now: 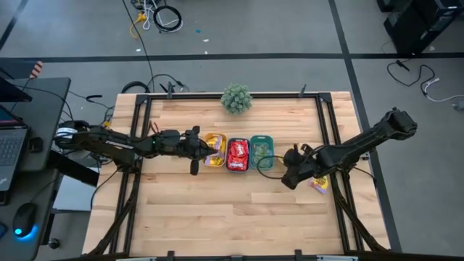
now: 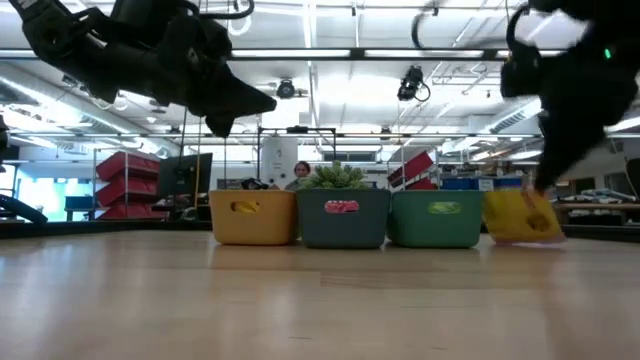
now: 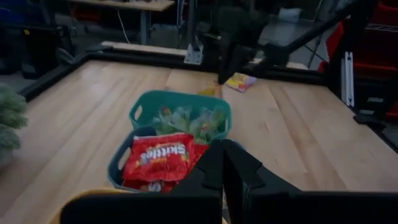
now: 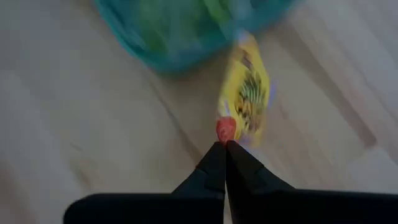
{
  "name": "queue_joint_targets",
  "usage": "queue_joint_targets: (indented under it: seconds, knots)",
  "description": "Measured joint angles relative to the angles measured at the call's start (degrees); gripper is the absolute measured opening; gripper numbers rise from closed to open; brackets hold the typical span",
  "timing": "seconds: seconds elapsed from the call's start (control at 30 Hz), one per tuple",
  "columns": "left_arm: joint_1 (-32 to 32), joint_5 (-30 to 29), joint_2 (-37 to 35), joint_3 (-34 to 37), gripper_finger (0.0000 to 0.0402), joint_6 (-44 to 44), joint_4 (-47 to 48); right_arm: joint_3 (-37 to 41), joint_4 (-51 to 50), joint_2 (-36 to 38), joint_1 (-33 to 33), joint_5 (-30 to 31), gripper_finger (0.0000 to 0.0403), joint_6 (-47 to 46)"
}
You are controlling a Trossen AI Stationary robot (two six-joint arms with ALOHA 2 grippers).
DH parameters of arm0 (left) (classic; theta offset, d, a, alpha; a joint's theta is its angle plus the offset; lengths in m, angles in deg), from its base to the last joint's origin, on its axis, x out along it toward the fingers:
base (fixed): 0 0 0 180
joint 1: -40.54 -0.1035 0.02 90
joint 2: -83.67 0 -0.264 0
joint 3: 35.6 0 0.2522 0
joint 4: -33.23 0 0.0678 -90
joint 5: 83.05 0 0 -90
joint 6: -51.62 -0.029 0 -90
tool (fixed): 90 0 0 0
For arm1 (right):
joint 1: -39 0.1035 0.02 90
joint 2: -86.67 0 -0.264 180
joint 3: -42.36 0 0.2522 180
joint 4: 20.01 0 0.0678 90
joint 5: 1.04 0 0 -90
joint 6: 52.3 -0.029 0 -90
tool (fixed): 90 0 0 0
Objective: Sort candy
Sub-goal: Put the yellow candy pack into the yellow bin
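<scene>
My right gripper [image 4: 225,147] has its fingers pinched on the near end of a yellow packet [image 4: 247,93] just right of the trays; its long axis points away toward the teal tray [image 1: 262,152]. Left gripper [image 3: 222,163], fingers pressed together, hovers at the yellow tray [image 1: 212,150].

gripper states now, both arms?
Left gripper: shut, empty, over the trays.
Right gripper: shut, pinching the end of a yellow candy packet beside the teal tray.
</scene>
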Motion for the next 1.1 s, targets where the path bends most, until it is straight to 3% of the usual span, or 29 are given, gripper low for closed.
queue_joint_targets:
  seconds: [0.23, 0.63, 0.8, 1.1]
  knots:
    - [0.1, -0.2, -0.5, -2.0, 0.0047, -4.5, 0.3, -6.8, -1.9, 4.1, 0.7, 1.8, 0.0000, 2.8]
    - [0.8, 4.7, 1.5, -5.6, 0.0151, -6.0, 0.2, -15.2, 1.2, 1.8, -0.1, 5.3, 0.0000, 12.8]
    - [2.2, 4.7, 6.2, -10.0, 0.0172, -10.2, 1.1, -15.3, 5.9, 0.8, -0.9, 5.2, 0.0000, 16.1]
    - [3.1, 2.3, 18.6, -24.3, 0.0199, -18.0, 7.3, -15.3, 9.7, 0.6, -1.6, 5.1, 0.0000, 19.2]
